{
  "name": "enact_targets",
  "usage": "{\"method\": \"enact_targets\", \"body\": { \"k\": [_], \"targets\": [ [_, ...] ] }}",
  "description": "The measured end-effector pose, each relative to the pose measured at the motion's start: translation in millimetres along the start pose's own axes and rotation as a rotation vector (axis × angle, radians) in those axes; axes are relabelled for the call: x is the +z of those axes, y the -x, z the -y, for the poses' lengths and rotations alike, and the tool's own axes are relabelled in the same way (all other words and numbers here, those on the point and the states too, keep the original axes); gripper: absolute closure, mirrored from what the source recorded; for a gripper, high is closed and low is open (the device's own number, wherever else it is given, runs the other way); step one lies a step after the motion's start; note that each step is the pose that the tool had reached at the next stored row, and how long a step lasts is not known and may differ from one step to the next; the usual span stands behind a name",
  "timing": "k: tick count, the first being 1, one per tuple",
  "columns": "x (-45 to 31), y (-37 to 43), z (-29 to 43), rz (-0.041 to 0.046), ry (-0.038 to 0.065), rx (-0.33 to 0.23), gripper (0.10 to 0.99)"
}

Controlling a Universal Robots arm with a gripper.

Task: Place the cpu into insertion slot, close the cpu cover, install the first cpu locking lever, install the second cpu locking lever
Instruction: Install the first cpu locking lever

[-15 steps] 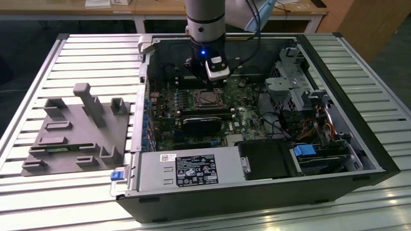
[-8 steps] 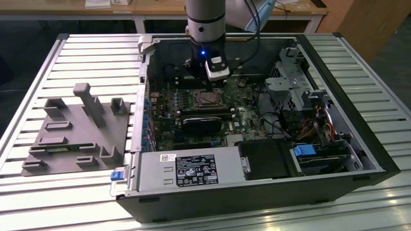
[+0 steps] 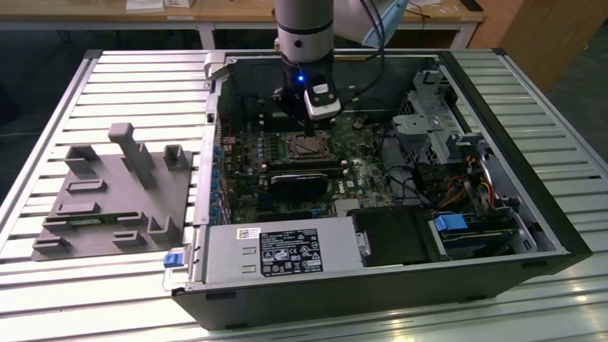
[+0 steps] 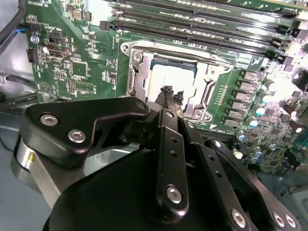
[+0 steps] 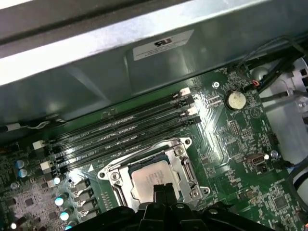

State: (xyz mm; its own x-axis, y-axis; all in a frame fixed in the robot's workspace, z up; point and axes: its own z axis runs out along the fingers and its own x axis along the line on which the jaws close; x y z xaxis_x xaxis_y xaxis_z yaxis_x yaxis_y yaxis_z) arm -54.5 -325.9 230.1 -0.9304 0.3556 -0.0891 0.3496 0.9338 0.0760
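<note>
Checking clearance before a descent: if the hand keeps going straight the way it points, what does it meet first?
Probably the cpu lying in the insertion slot; the hand points at its metal top, though the remaining gap is unclear.

the arm [image 3: 304, 32] is a fat silver-grey tube with a black collar, a little blue light glowing underneath and a white-grey box strapped on beside it. up close the gripper [image 4: 168, 94] is all matte black, chunky rounded linkage plates held together with shiny silver screws and a silver ring at its base.
</note>
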Motion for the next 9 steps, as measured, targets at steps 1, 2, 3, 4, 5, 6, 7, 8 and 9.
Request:
{"method": "enact_targets", "body": {
  "k": [1, 2, 3, 4, 5, 6, 7, 8, 9],
  "targets": [
    [0.3, 0.0, 0.0, -0.0010, 0.001, -0.014, 0.984],
    [0.5, 0.0, 0.0, -0.0020, 0.002, -0.028, 0.984],
    [0.7, 0.0, 0.0, -0.0029, 0.003, -0.043, 0.984],
    [0.8, 0.0, 0.0, -0.0037, 0.003, -0.056, 0.984],
    [0.9, 0.0, 0.0, -0.0045, 0.004, -0.070, 0.984],
    [1.0, 0.0, 0.0, -0.0052, 0.004, -0.082, 0.984],
    [1.1, 0.0, 0.0, -0.0056, 0.005, -0.091, 0.984],
    [1.1, 0.3, -0.1, -0.0059, 0.005, -0.096, 0.984],
    [1.1, 0.4, -0.1, -0.0061, 0.005, -0.097, 0.984]
  ]
}}
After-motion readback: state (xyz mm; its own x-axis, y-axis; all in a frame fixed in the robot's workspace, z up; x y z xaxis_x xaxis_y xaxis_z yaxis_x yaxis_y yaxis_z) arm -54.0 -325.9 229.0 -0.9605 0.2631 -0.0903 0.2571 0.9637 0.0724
